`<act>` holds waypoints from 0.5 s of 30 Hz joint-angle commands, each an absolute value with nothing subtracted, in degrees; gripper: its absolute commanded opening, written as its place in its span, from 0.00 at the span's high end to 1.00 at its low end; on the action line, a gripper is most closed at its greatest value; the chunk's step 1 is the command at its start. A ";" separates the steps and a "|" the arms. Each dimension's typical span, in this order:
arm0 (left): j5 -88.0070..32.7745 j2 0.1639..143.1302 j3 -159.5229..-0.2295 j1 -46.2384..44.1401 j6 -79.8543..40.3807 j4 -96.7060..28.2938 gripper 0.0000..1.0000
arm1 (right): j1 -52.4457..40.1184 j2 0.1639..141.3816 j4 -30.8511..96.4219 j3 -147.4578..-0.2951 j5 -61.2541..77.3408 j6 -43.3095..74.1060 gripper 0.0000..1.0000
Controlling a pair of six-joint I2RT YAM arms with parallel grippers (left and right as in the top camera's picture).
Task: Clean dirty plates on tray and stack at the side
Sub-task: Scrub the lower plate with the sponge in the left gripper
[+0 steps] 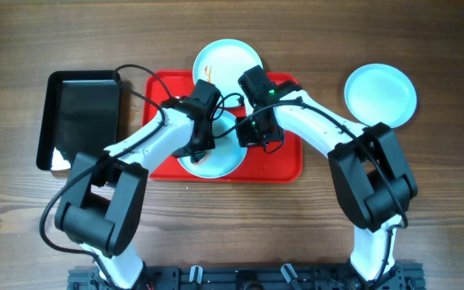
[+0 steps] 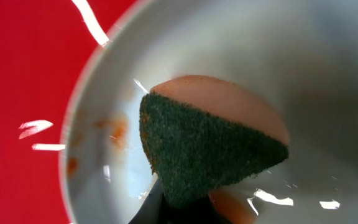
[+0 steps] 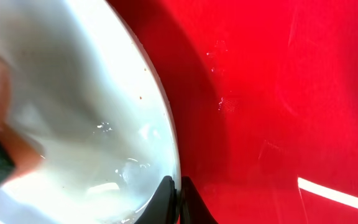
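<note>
While the left fingers [image 2: 161, 210] clamp a green-faced orange sponge [image 2: 204, 149] to the near round white turquoise-rimmed plate [image 1: 228, 161] to scrub orange smears [image 2: 118, 132], the right fingers [image 3: 171, 205] pinch its 3 o'clock rim, likely steadying it on the flat red plastic tray [image 1: 284, 161]. A second smeared plate [image 1: 228, 60] waits at 12 o'clock; a clean-looking plate [image 1: 381, 93] sits on the wooden bench [image 1: 441, 201] at 2 o'clock. No writing shows.

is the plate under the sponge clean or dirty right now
Dirty. In the left wrist view the plate shows orange smears near its rim, just left of the sponge.
</note>
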State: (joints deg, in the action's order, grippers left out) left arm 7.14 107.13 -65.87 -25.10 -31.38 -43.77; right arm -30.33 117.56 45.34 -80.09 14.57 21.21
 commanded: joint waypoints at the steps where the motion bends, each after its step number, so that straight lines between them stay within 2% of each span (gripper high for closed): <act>1: 19.94 108.88 -63.96 -19.97 -28.05 -44.42 0.96 | -29.76 118.67 47.37 -80.14 9.89 20.97 0.96; 5: 21.10 108.86 -64.97 -16.38 -24.38 -41.82 0.96 | -29.76 118.67 47.27 -80.14 9.89 21.02 0.96; 11: 20.29 102.80 -72.44 -17.43 -24.45 -42.28 0.96 | -29.76 118.67 47.44 -80.14 9.89 21.04 0.96; 15: 13.39 97.38 -72.60 -17.58 -24.43 -44.03 0.96 | -29.76 118.67 47.42 -80.14 9.89 21.04 0.96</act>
